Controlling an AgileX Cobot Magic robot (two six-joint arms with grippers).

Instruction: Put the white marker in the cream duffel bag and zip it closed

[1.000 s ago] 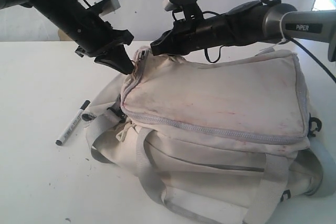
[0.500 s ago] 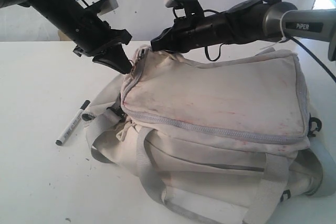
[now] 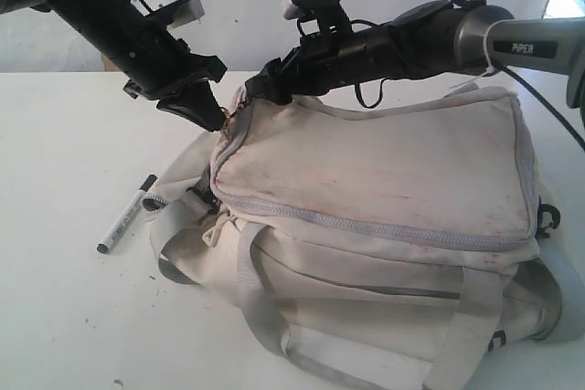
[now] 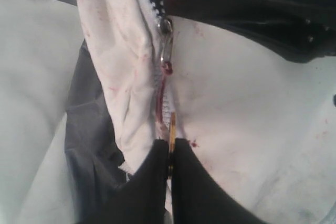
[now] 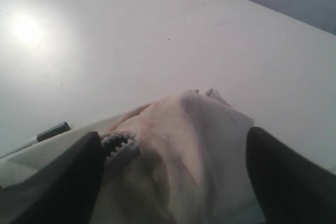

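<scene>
The cream duffel bag (image 3: 384, 171) lies on the white table, its top flap zipped along the front. The white marker (image 3: 126, 215) lies on the table left of the bag, and its black cap (image 5: 52, 131) shows in the right wrist view. My left gripper (image 3: 218, 121) is at the bag's upper left corner, shut on the zipper pull (image 4: 171, 132), which hangs by a red cord from the slider (image 4: 165, 38). My right gripper (image 3: 258, 89) is open just right of it, its fingers astride the corner fabric (image 5: 194, 129) beside the zipper teeth (image 5: 118, 142).
Grey webbing straps (image 3: 260, 317) hang down the bag's front toward the table edge. A black clip (image 3: 547, 218) sits at the bag's right end. Bare table (image 3: 64, 134) stretches left of the marker. Dark grey lining (image 4: 89, 129) shows beside the corner seam.
My right gripper has opened and let go of the bag's corner. The left gripper, still shut on the pull, has shifted slightly left.
</scene>
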